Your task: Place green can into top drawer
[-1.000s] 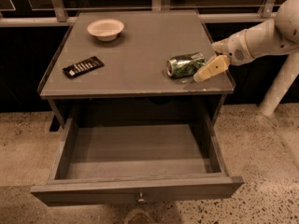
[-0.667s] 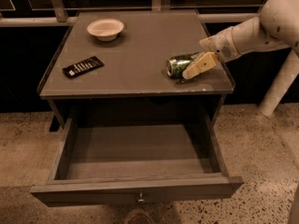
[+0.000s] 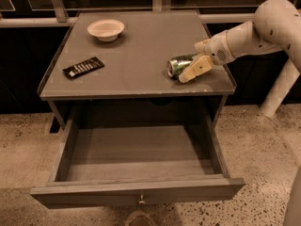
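The green can (image 3: 177, 65) lies on its side at the right front of the grey cabinet top (image 3: 136, 55). My gripper (image 3: 198, 58) reaches in from the right at the can's right end. One pale finger (image 3: 194, 69) is in front of the can and the other is behind it. The jaws stand open around the can's right end, which they hide. The top drawer (image 3: 141, 191) is pulled fully out below the cabinet top. Its small round knob (image 3: 141, 202) sits at the centre of the front panel, and nothing lies inside.
A pale round bowl (image 3: 106, 29) stands at the back left of the cabinet top. A flat black remote-like bar (image 3: 83, 67) lies at the left front. A white post (image 3: 277, 91) stands on the speckled floor to the right. Dark panels with a rail run behind.
My gripper has moved left along the cabinet top and now reaches further over the can's right end. The can, the bowl, the black bar and the drawer have not moved.
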Action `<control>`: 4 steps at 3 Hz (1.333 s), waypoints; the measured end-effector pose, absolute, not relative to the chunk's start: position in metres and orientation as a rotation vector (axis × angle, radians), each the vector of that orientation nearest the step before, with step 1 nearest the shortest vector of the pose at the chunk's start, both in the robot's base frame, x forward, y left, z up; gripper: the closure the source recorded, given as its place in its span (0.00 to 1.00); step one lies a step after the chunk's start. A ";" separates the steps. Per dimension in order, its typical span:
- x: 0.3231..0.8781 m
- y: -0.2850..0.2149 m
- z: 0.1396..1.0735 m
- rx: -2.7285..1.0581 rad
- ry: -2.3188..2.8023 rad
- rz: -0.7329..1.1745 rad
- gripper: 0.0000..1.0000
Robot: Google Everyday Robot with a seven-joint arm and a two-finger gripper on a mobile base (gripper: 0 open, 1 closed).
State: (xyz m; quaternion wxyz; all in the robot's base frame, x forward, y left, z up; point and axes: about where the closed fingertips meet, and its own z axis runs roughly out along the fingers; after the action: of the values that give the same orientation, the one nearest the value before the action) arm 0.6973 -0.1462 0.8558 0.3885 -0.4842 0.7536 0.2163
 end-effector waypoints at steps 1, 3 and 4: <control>0.697 -0.146 0.856 -1.232 1.917 0.550 0.18; 0.697 -0.146 0.856 -1.232 1.917 0.551 0.64; 0.697 -0.146 0.856 -1.232 1.917 0.551 0.87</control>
State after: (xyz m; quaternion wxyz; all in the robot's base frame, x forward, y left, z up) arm 0.6973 -0.1459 0.8556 0.3883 -0.4843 0.7535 0.2165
